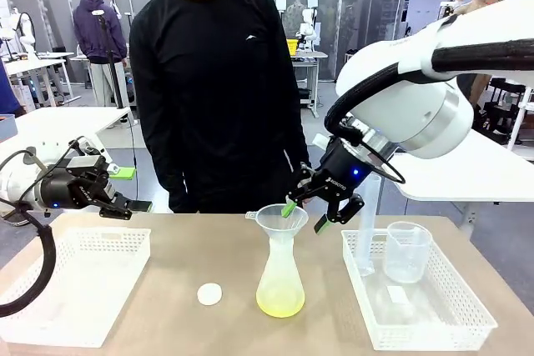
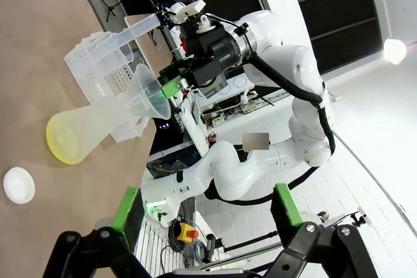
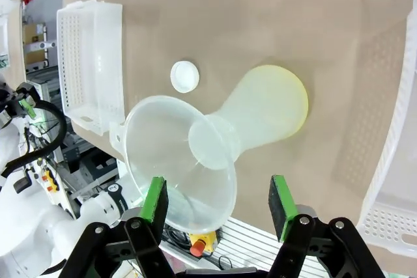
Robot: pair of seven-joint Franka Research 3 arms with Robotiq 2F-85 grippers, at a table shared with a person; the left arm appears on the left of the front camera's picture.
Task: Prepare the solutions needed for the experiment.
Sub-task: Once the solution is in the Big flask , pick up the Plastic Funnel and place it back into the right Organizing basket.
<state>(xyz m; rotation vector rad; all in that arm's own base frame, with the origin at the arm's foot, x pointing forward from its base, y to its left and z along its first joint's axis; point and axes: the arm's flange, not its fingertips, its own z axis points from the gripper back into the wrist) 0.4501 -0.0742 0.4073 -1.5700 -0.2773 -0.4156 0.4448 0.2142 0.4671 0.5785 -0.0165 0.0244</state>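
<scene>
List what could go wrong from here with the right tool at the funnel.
1. The right tool sits open at the funnel rim; a sideways nudge could tip the tall, narrow flask and spill the solution.
2. Nothing steadies the flask: the left tool is open, off above the left basket.

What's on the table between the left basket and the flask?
A small white disc lies there, shown in the front view.

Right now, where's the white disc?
Front view: the white disc lies on the table, left of centre, between the left basket and the conical flask, closer to the flask.
</scene>
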